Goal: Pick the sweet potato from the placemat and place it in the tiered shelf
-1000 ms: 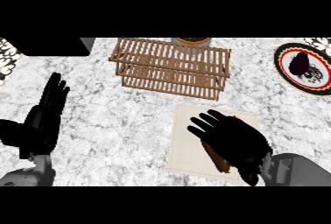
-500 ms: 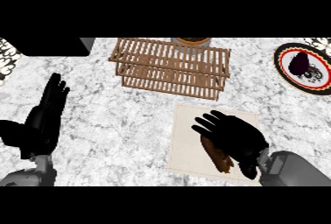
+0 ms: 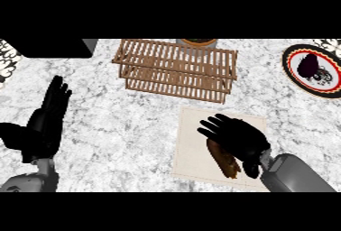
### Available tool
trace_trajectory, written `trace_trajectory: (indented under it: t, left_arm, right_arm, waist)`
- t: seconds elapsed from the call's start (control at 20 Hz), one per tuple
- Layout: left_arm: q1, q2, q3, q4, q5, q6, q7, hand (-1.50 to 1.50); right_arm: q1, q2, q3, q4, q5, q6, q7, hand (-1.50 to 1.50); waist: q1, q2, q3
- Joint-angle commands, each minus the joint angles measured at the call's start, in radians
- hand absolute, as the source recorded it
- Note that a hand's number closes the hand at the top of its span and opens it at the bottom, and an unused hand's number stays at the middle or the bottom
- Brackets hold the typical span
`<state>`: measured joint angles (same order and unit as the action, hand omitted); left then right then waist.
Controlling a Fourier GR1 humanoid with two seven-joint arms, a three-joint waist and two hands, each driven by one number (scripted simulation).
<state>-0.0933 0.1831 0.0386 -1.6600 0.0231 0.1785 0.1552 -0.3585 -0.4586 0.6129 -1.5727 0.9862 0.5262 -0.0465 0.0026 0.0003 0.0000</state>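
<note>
Marble counter (image 3: pixel 133 122) fills your view, and at its left edge your left hand (image 3: pixel 43 124) rests open with straight fingers pointing up, holding nothing. Moving right, the wooden tiered shelf (image 3: pixel 177 67) stands near the far side of the counter, with a round brown-rimmed container (image 3: pixel 198 43) just behind it. Below the shelf you see the pale placemat (image 3: pixel 193 153). The sweet potato (image 3: pixel 223 160) lies on the placemat, its brown length showing beneath your right hand (image 3: pixel 236 140). That hand sits over the sweet potato with fingers spread and held out straight; they have not closed around it. At the far right a patterned plate (image 3: pixel 316 70) sits well apart from the placemat.
</note>
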Motion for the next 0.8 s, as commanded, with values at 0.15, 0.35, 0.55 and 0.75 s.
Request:
trace_trajectory:
  t: [0.15,0.35,0.55,0.75]
  left_arm:
    - [0.071,-0.001,0.015,-0.038,-0.002,-0.048,-0.035,0.0]
    - [0.049,-0.053,-0.025,-0.037,-0.047,-0.007,-0.019,0.0]
    - [0.017,-0.023,0.018,-0.039,-0.031,-0.019,0.037,0.0]
    - [0.01,-0.007,0.053,0.02,-0.009,-0.058,-0.026,0.0]
  right_arm:
    - [0.028,0.09,-0.021,0.076,0.104,-0.044,-0.076,-1.5]
    - [-0.004,0.119,-0.055,0.211,0.15,-0.07,-0.138,-1.5]
    - [0.045,0.115,-0.028,0.119,0.194,0.027,-0.1,1.5]
    - [0.062,0.138,0.009,0.245,0.285,-0.185,-0.18,1.5]
  waist:
    - [0.002,-0.001,0.0]
    - [0.002,0.0,0.0]
    - [-0.001,-0.001,0.0]
    - [0.0,0.0,0.0]
